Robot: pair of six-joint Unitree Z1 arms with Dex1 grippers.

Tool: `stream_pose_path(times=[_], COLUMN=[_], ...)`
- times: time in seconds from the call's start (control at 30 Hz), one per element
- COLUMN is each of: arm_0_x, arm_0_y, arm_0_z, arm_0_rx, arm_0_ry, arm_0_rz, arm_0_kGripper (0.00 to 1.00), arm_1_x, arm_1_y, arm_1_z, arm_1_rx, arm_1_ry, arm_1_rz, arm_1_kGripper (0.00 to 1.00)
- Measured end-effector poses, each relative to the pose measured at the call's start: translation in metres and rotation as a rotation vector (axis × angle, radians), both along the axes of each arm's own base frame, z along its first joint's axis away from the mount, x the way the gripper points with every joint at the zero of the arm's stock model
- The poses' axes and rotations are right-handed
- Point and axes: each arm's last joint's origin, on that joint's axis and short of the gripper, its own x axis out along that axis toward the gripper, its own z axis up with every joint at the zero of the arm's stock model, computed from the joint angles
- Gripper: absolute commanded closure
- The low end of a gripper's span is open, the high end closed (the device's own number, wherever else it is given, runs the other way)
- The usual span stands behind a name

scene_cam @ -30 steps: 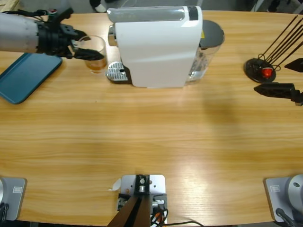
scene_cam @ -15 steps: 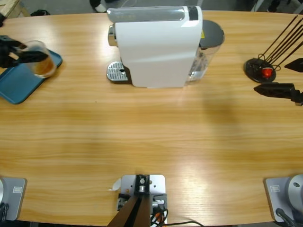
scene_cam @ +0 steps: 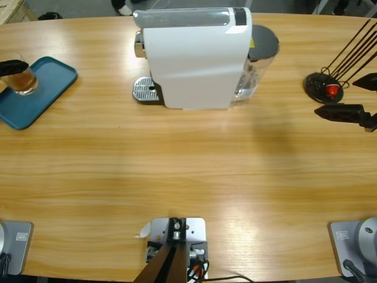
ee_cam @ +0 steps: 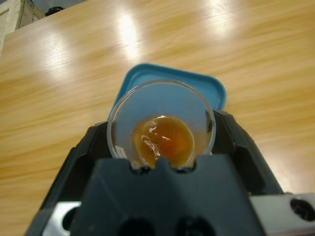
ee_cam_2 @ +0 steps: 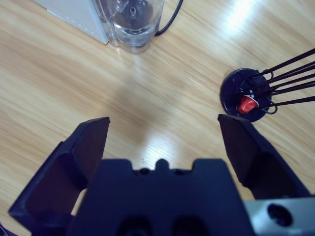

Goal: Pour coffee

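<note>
A small clear glass tumbler (scene_cam: 22, 78) (ee_cam: 161, 123) holds a shallow layer of amber-brown coffee (ee_cam: 163, 140). My left gripper (ee_cam: 162, 135) is shut on the tumbler, one black jaw on each side; in the high view only a jaw tip shows at the left edge (scene_cam: 9, 68). The tumbler hangs over the teal tray (scene_cam: 41, 94) (ee_cam: 147, 76). The white coffee machine (scene_cam: 194, 56) stands at the back middle, its metal drip grate (scene_cam: 144, 89) bare. My right gripper (ee_cam_2: 165, 130) (scene_cam: 353, 97) is open over bare wood at the far right.
A black wire capsule stand (scene_cam: 327, 85) (ee_cam_2: 246, 98) with a red capsule (scene_cam: 333, 90) (ee_cam_2: 246, 104) sits beside my right gripper. The machine's clear water tank (scene_cam: 259, 65) (ee_cam_2: 130, 22) is at its right end. Wide bare wood spreads across the table's middle and front.
The left gripper has carried the tumbler leftward from beside the machine's drip grate to over the teal tray; most of the arm has left the high view. The right arm has not moved.
</note>
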Motion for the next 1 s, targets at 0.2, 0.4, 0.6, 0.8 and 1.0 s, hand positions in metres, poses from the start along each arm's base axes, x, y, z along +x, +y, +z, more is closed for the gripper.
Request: stream_pose_path(times=[0.2,0.4,0.6,0.8,1.0], arm_0_x=[0.018,0.022,0.021,0.023,0.024], arm_0_y=[0.001,0.001,0.001,0.001,-0.001], arm_0_z=[-0.027,-0.037,-0.042,-0.044,-0.045], arm_0_rx=[0.0,0.002,0.003,0.003,-0.002], arm_0_ry=[0.001,-0.009,-0.001,-0.003,-0.003], arm_0_rz=[0.006,0.004,0.003,0.003,-0.007], arm_0_kGripper=[1.0,1.0,1.0,0.542,0.013], arm_1_x=[0.008,0.013,0.013,0.013,0.013], arm_1_y=[0.006,0.009,0.01,0.01,0.01], arm_1_z=[-0.007,-0.013,-0.013,-0.012,-0.012], arm_1_rx=[-0.03,-0.052,-0.052,-0.052,-0.052], arm_1_ry=[0.042,0.073,0.073,0.073,0.073], arm_1_rz=[0.0,0.0,0.001,0.001,0.001], arm_1_kGripper=[0.0,0.0,0.0,0.0,0.0])
